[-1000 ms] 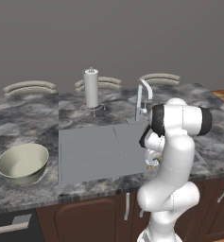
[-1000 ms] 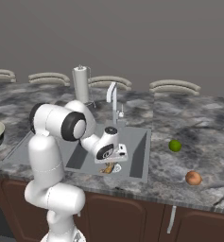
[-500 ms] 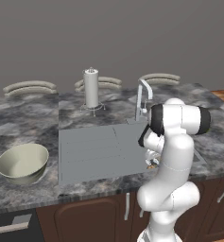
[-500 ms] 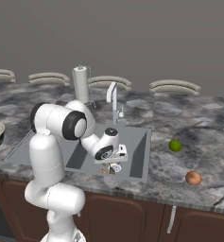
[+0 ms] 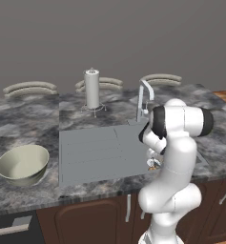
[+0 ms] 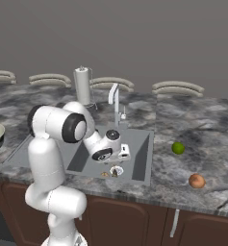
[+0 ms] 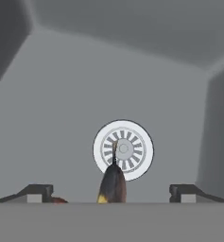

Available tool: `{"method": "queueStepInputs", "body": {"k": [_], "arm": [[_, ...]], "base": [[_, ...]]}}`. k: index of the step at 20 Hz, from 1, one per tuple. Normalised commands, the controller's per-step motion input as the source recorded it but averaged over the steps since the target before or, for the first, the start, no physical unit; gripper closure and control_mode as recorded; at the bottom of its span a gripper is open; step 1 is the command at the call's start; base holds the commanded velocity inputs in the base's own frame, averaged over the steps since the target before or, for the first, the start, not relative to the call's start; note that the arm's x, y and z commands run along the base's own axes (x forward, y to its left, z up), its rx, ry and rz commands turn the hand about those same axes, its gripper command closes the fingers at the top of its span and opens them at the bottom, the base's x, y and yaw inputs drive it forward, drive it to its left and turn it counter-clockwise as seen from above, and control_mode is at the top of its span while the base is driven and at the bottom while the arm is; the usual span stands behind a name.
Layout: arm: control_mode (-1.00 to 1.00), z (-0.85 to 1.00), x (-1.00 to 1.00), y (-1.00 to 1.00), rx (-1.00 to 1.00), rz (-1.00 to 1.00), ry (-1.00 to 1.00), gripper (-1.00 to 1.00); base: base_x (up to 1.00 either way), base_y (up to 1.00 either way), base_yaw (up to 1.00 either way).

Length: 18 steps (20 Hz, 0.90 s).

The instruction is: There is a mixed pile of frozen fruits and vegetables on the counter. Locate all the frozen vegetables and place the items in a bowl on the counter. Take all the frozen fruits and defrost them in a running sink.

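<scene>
My gripper (image 7: 111, 191) hangs spread over the sink (image 6: 139, 144); the fruit (image 7: 112, 183) seems loose beside the drain (image 7: 123, 149). Fruit step finishing, I judge; next, run the tap (image 6: 114, 98).

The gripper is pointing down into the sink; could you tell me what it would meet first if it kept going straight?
Probably the frozen fruit lying between the open fingers, just before the drain on the sink floor; depth is uncertain.
</scene>
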Motion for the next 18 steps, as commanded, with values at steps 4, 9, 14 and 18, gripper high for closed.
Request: {"method": "queueStepInputs", "body": {"k": [4, 9, 14, 18], "arm": [[-1.00, 0.20, -0.01, 0.00, 0.00, 0.00, -0.02, -1.00], [-1.00, 0.35, -0.12, -0.01, 0.00, -0.01, 0.02, -1.00], [-1.00, 0.55, -0.08, -0.01, 0.00, 0.00, 0.01, -1.00], [-1.00, 0.68, -0.05, -0.03, 0.00, 0.00, 0.02, -1.00]], "base": [[0.00, 0.00, 0.00], [0.00, 0.00, 0.00], [0.00, 0.00, 0.00], [0.00, 0.00, 0.00]]}}
